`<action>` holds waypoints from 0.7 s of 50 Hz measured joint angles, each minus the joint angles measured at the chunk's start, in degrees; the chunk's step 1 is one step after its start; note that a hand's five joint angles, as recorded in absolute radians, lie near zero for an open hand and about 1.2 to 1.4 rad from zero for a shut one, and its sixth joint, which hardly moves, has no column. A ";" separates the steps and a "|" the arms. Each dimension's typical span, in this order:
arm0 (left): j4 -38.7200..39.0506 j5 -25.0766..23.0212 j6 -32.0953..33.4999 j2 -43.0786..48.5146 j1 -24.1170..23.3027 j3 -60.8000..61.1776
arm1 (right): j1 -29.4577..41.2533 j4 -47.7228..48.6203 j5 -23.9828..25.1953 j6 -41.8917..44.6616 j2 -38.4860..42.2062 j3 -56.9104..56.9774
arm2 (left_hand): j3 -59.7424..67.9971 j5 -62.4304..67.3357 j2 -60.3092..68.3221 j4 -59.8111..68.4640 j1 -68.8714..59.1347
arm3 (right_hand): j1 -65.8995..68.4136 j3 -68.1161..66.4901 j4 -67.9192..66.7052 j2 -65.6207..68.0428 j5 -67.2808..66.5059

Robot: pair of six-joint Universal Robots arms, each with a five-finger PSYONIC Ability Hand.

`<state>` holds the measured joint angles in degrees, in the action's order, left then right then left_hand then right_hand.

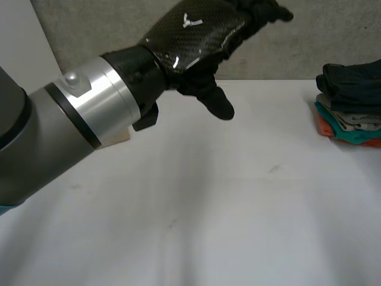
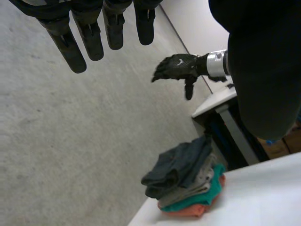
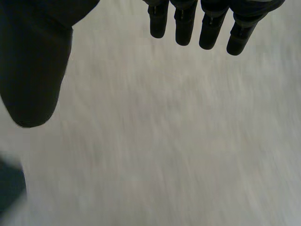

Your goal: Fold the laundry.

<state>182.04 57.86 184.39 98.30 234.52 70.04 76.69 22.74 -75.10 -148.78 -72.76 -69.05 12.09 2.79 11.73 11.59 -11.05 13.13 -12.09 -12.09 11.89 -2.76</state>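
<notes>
A stack of folded laundry (image 1: 351, 107), dark blue on top with grey, teal and orange beneath, lies at the table's right edge. The same stack (image 2: 188, 181) sits below my left hand's fingertips in the left wrist view. My left hand (image 1: 196, 36) is raised above the far side of the table, open, with fingers (image 2: 70, 42) straight and holding nothing. My right hand (image 2: 178, 68) hovers off the table over the grey floor, well beyond the stack. It is open too, its fingers (image 3: 188, 23) straight and its thumb (image 3: 33, 70) spread aside, with nothing in it.
The white table (image 1: 208, 226) spreads in front of me, with no cloth laid out on it. My left forearm (image 1: 71, 119) crosses its left part. A grey floor (image 1: 333, 36) lies beyond the far edge. A second white-topped stand (image 2: 221, 101) sits beyond the stack.
</notes>
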 measured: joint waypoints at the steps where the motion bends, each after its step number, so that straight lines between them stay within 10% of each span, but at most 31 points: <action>1: 0.37 0.48 -0.53 -0.41 0.18 -0.01 | 2.32 2.23 0.95 -0.96 -1.59 -2.43 | 0.00 0.00 0.00 0.00 0.00 | 0.00 0.00 0.00 0.00 0.00; 11: 2.07 11.41 1.26 -2.75 12.96 0.26 | 21.95 13.91 15.89 -7.88 -12.23 -27.87 | 0.00 0.00 0.00 0.00 0.00 | 0.00 0.00 0.00 0.00 0.00; 21: 2.38 19.75 30.15 13.73 31.74 -0.76 | 29.08 -0.27 14.84 -1.74 -10.33 -36.51 | 0.00 0.00 0.00 0.00 0.00 | 0.00 0.00 0.00 0.00 0.00; 28: 3.80 15.95 41.33 30.06 36.38 -5.26 | 29.23 -5.97 11.56 5.23 -6.26 -38.20 | 0.00 0.00 0.00 0.00 0.00 | 0.00 0.00 0.00 0.00 0.00; 35: 8.65 9.10 37.88 42.91 38.67 -14.08 | 28.47 -5.28 10.98 6.39 -5.28 -40.84 | 0.90 0.47 1.60 1.70 -2.23 | 0.00 0.00 0.00 0.00 0.00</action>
<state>190.69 66.96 222.28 141.21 273.19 55.96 105.16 17.47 -64.12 -142.39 -78.04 -109.90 12.99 3.25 13.33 13.29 -13.28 13.13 -12.09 -12.09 11.89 -2.76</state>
